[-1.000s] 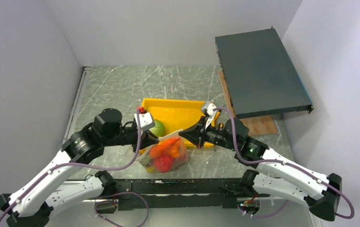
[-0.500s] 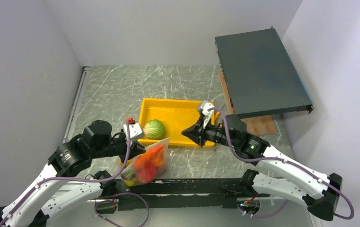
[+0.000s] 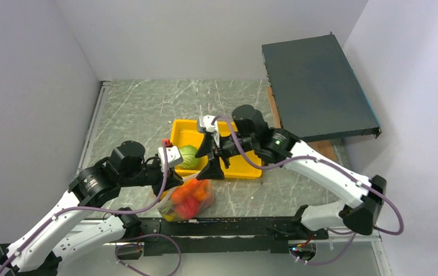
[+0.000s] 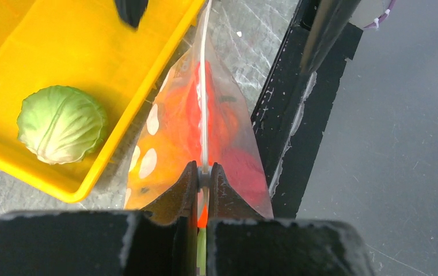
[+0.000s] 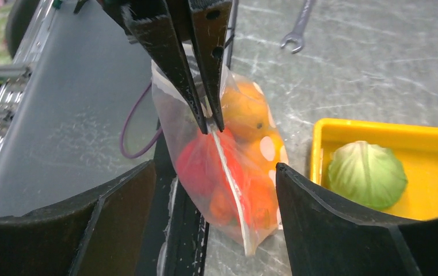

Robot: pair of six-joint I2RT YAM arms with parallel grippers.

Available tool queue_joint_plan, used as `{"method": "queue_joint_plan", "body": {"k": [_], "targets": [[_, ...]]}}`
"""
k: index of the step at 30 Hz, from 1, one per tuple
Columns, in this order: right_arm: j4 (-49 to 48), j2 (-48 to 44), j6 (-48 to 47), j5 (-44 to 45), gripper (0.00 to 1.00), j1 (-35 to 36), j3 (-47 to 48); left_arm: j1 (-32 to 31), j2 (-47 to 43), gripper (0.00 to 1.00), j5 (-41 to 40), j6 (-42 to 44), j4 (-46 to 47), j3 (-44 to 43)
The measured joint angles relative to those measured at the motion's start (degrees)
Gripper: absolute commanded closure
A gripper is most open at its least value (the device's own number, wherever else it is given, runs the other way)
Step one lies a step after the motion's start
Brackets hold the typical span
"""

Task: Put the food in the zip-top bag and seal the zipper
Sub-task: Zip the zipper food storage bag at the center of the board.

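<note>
So, progress check. Over on the left, the left claw (image 4: pixel 204 174) was clenched on the zipper (image 4: pixel 204 98), pinching that whitish strip and holding the zip-top bag (image 3: pixel 186 198) up by it near the front edge of the worktop (image 3: pixel 141 109). The bag was already pretty loaded: red and orange food (image 5: pixel 244 114) showing through the dotted plastic, so I'd call most of the packing done.

At about 12 o'clock from the bag, the green cabbage (image 3: pixel 189 156) sat in the yellow tray (image 3: pixel 183 131), not bagged yet. It looked like the only piece left out, as far as I could see.

Further right, at roughly 1 o'clock from the bag, the right claw (image 3: pixel 209 161) hung over the tray with its fingers spread wide and nothing in it, facing back toward the bag.

What's left, I reckon: get the cabbage in, then run the zipper shut. The strip read as one thin line from the left wrist view, but I couldn't tell whether it was actually pressed closed along its length.
</note>
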State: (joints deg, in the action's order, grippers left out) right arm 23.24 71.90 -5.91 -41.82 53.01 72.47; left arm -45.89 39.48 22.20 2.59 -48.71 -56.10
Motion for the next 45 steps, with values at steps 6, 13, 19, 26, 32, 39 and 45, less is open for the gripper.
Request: {"method": "queue_joint_plan", "body": {"k": [6, 13, 19, 26, 32, 39, 45], "targets": [[4.8, 9.3, -3.7, -8.5, 0.35, 0.0, 4.4, 0.0, -0.4, 1.00, 0.4, -0.5, 0.2, 0.2], [5.5, 12.4, -3.7, -12.7, 0.52, 0.5, 4.4, 0.0, -0.3, 1.00, 0.5, -0.8, 1.0, 0.3], [5.2, 13.9, -3.2, -12.5, 0.60, 1.3, 4.4, 0.0, -0.3, 1.00, 0.6, -0.8, 1.0, 0.3], [3.4, 14.4, -2.1, -10.4, 0.81, 1.9, 4.4, 0.0, -0.8, 1.00, 0.7, -0.7, 1.1, 0.6], [-1.7, 13.7, 0.5, -7.1, 1.00, 2.0, 1.4, 0.0, -0.9, 1.00, 0.1, -0.7, 0.9, 0.8], [-9.0, 7.4, 3.6, 0.2, 1.00, 2.9, -5.9, 0.0, -1.4, 1.00, -1.5, -0.5, 1.7, 1.3], [-14.2, -0.9, 7.3, 10.1, 1.00, 2.6, -13.3, 0.0, -2.4, 1.00, -3.9, -0.5, 2.4, 1.3]]}}
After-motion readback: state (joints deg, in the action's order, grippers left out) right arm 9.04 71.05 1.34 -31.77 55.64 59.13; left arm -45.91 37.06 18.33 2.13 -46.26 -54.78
